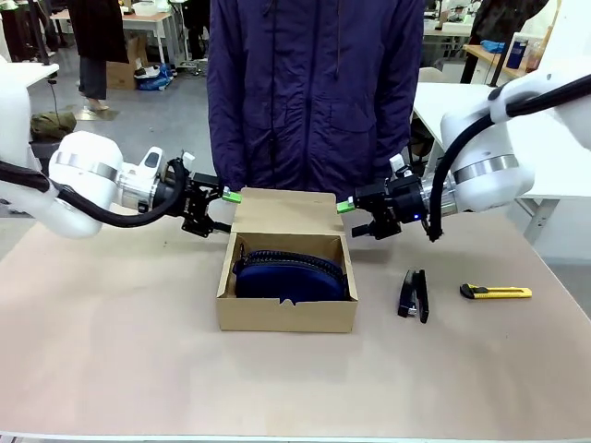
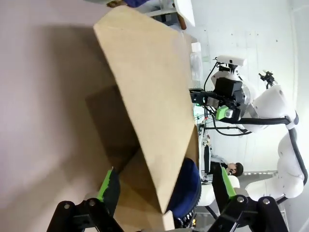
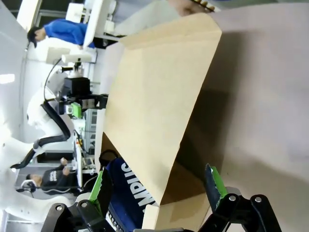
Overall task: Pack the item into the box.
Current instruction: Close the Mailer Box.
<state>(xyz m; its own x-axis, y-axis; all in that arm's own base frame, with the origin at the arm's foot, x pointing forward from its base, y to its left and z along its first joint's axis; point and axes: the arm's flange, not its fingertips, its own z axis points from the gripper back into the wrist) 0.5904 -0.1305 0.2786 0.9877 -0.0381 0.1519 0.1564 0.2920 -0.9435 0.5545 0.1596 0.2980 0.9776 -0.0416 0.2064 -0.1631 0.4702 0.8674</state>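
Cardboard box (image 1: 286, 314) sits front and centre, navy pouch (image 1: 291, 275) inside it, long axis 9-to-3. Flap lid (image 1: 284, 210) stands up at 12 o'clock, with left gripper (image 1: 224, 210) at its 9 and right gripper (image 1: 353, 220) at its 3, both wide open, empty, equally near.

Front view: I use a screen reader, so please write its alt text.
A navy pouch lies inside an open cardboard box. The left gripper and right gripper, both open, flank its raised lid; a person stands behind.
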